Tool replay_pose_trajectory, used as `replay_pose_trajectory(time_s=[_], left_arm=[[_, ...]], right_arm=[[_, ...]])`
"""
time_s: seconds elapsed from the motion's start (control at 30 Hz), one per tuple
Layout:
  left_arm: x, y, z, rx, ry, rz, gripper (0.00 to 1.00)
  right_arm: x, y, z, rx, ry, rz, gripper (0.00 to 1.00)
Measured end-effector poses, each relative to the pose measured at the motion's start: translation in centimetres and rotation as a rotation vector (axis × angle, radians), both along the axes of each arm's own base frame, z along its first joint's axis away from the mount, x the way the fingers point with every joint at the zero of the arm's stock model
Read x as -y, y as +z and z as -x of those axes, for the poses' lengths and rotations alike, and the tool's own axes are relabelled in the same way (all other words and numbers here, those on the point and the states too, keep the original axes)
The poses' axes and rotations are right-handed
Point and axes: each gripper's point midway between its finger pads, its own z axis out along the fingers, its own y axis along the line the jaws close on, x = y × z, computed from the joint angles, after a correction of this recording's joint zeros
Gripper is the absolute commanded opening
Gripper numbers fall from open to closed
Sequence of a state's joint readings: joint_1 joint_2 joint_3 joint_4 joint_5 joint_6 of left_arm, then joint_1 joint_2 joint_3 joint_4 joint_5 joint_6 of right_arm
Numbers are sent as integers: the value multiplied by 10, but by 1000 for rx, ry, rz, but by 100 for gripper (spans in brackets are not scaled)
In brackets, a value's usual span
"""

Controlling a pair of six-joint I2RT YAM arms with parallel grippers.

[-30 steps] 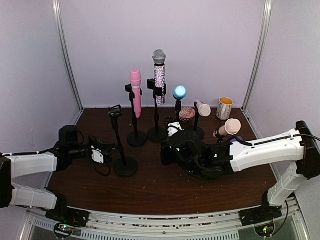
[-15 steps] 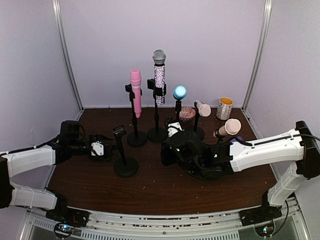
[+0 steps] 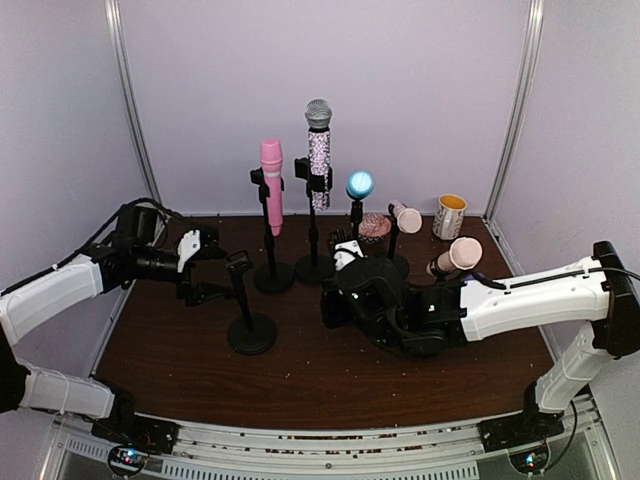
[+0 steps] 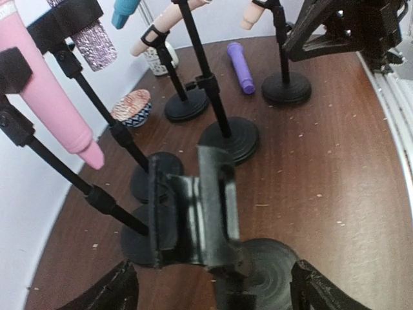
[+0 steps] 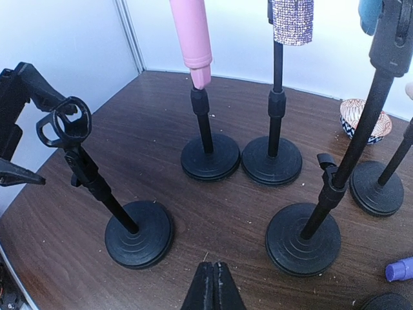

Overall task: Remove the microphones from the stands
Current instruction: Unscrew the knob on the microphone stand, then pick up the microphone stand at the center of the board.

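The empty black stand (image 3: 250, 325) stands front left, its clip (image 4: 193, 213) between the wide-spread fingers of my left gripper (image 4: 216, 294), which is open and touches nothing. In the top view the left gripper (image 3: 210, 268) hangs just left of the clip. A pink microphone (image 3: 271, 185) and a sparkly microphone (image 3: 319, 150) sit upright in stands behind. A blue-headed microphone (image 3: 359, 184) and two beige ones (image 3: 405, 215) sit in further stands. A purple microphone (image 4: 239, 66) lies on the table. My right gripper (image 5: 213, 284) is shut and empty, low over the table.
A yellow-lined mug (image 3: 449, 215) and a patterned bowl (image 3: 374, 226) stand at the back right. Round stand bases (image 5: 208, 157) crowd the middle of the brown table (image 3: 300, 385). Walls close in left, right and behind.
My left gripper has opened, risen and drawn back from the empty stand's pole to the height of its clip. The clip sits lower than a second ago. The right arm has not moved.
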State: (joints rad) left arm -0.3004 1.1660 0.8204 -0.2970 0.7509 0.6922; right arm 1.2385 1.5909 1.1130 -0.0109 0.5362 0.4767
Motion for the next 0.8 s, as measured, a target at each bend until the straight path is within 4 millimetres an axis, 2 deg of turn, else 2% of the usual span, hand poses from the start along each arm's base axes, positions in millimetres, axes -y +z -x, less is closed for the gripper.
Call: replay_pose_trajectory(time_s=[0.2,0.3,0.57,0.8], left_arm=[[8,-19,25,-235,-61,38,83],[11,-25,27,-279,-66,40,81],[17,-31,7,-338,-31,55,69],[24,-31,-10,-354,-15,75,43]], right_arm=[[4,7,0,10,-9,-5,1],[7,14,0,20,-15,-14,1],[19,33,0,51,-32,-25,1],[29,48,0,74,-50,-26,0]])
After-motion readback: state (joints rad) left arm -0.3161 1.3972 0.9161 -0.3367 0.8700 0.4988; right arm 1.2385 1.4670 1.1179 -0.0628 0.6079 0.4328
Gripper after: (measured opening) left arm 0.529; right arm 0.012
